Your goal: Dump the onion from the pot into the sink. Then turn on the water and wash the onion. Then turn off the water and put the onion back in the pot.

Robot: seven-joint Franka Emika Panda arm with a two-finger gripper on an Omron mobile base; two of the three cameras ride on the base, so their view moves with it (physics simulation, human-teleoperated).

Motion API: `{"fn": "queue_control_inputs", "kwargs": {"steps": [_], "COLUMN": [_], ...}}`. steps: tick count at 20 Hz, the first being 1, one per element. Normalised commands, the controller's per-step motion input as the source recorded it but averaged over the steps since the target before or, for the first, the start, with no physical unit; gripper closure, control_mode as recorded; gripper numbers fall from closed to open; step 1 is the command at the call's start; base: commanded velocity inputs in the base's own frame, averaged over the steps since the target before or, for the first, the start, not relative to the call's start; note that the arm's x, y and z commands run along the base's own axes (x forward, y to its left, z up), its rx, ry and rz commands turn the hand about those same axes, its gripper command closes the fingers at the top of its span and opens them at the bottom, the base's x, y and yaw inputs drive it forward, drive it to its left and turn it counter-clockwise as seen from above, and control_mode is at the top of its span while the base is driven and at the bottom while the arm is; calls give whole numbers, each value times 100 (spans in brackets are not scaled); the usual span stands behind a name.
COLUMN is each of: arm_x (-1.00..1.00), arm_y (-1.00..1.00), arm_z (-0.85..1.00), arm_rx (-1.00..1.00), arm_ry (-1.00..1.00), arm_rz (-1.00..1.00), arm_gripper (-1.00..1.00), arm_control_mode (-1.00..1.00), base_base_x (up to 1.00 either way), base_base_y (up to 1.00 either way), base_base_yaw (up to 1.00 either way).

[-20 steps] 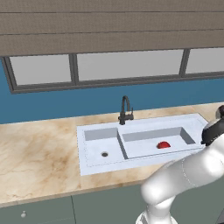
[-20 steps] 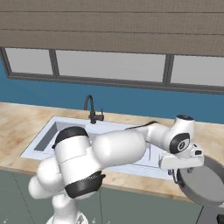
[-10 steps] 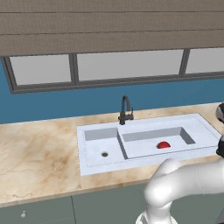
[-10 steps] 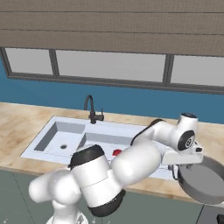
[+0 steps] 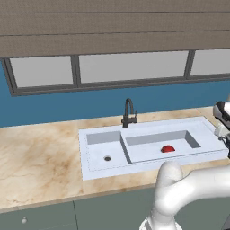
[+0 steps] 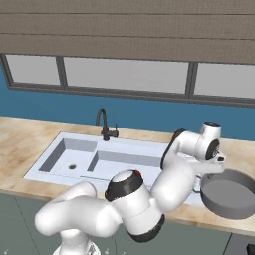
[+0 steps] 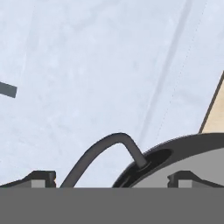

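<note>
On the marble-patterned counter (image 5: pixel 40 157) sits one white sink (image 5: pixel 101 168) with two basins, a small one on the left and a larger one on the right; the drain of the small basin shows as a dark ring. One onion (image 5: pixel 168 148), red-purple and rounded, lies on the floor of the larger basin, toward its right half and well apart from the faucet. One dark gooseneck faucet (image 5: pixel 129 113) stands at the back rim of the sink, about where the two basins meet, and no stream runs from it. One grey pot (image 6: pixel 228 194) rests at the right end of the sink by the counter edge, upright, its inside bare; in the hand view its dark wall and looped wire handle (image 7: pixel 105 153) rise from the bottom edge against the white sink surface. The gripper (image 7: pixel 111 178) hangs just over the pot's handle side with its two finger tips spread wide to either side of the handle, pinching nothing. From the right base view the arm's bulky white links and dark joints cross in front of the larger basin and hide most of its floor, so the onion shows there only as a red sliver above the elbow. Behind the sink run a blue wall and a row of three windows (image 5: pixel 130 67) under slatted blinds.
</note>
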Motion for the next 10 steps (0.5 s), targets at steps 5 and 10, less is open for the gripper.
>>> {"fn": "queue_control_inputs", "kwargs": {"steps": [5, 10], "arm_x": [50, -28], "arm_y": [0, -11], "arm_z": [5, 35], "arm_rx": [2, 0], "arm_ry": [0, 0], "arm_rz": [0, 0], "arm_gripper": [-100, -100], "arm_control_mode": [-100, -100], "base_base_x": [0, 0], "base_base_y": [0, 0], "base_base_yaw": [0, 0]}}
